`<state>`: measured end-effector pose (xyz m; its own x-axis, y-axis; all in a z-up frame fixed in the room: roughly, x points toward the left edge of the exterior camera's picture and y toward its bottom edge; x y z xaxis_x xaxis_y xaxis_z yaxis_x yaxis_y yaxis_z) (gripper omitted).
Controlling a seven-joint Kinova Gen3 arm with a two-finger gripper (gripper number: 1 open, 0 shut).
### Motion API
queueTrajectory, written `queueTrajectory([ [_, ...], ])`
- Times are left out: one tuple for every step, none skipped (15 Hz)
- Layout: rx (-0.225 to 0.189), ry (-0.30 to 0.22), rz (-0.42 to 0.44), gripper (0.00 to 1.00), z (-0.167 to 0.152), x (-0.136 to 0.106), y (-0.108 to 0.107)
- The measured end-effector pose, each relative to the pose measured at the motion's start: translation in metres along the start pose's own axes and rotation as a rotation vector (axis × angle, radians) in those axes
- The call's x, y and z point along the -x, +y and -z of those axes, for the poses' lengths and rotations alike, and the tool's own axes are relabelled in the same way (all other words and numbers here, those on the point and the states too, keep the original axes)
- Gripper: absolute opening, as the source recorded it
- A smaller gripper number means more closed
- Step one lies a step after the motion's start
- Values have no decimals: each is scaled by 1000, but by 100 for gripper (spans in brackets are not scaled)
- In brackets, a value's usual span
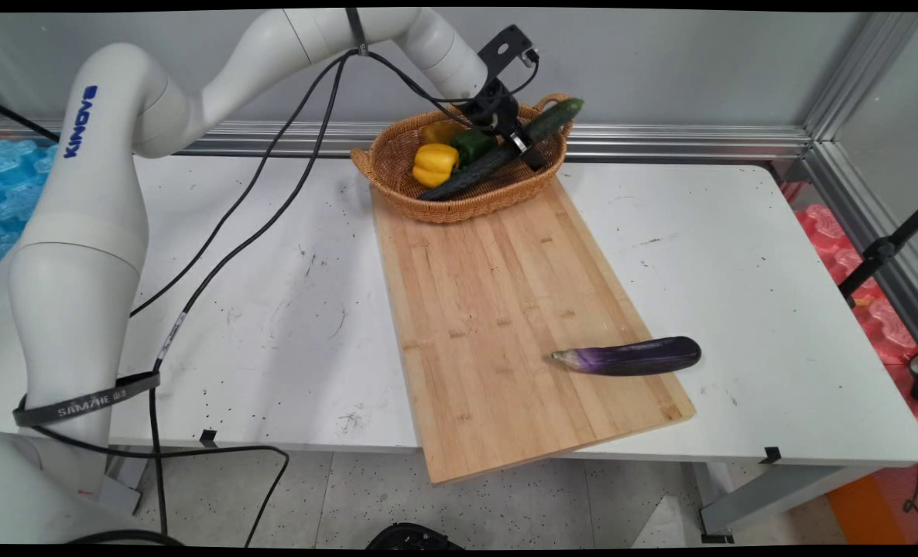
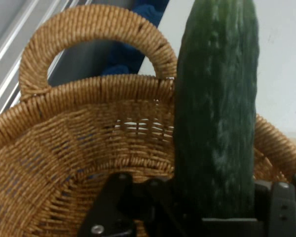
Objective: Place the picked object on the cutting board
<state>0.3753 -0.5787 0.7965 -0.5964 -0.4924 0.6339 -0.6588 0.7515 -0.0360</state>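
Note:
My gripper (image 1: 522, 147) reaches down into a woven basket (image 1: 459, 210) at the far end of the table and is shut on a long dark green cucumber (image 1: 556, 120). The cucumber lies at a slant, its low end inside the basket and its high end over the right handle. In the hand view the cucumber (image 2: 217, 98) runs up between my fingers (image 2: 281, 202), across the basket wall (image 2: 89, 128) and past the looped handle (image 2: 96, 29). A yellow pepper (image 1: 434, 164) and a green pepper (image 1: 472, 145) lie in the basket beside it.
A long wooden cutting board (image 1: 505, 309) runs from the basket to the table's near edge. A purple eggplant (image 1: 629, 357) lies at the board's right edge, near the front. Black cables hang from the arm over the left of the table.

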Motion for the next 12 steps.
queueTrajectory([
  [1,-1,-3,0,3,-2,1],
  [1,-2,-8,0,7,-4,2],
  [1,-3,-12,0,10,-7,3],
  [0,-3,-19,0,14,-12,5],
  [0,-2,-24,0,17,-16,7],
  [-2,0,-30,0,21,-21,9],
  [-3,2,-37,0,25,-27,12],
  [-4,4,-44,0,28,-33,15],
  [-4,5,-50,0,31,-38,18],
  [-5,6,-55,0,33,-42,20],
  [-5,6,-61,0,35,-46,23],
  [-5,7,-68,0,38,-51,26],
])
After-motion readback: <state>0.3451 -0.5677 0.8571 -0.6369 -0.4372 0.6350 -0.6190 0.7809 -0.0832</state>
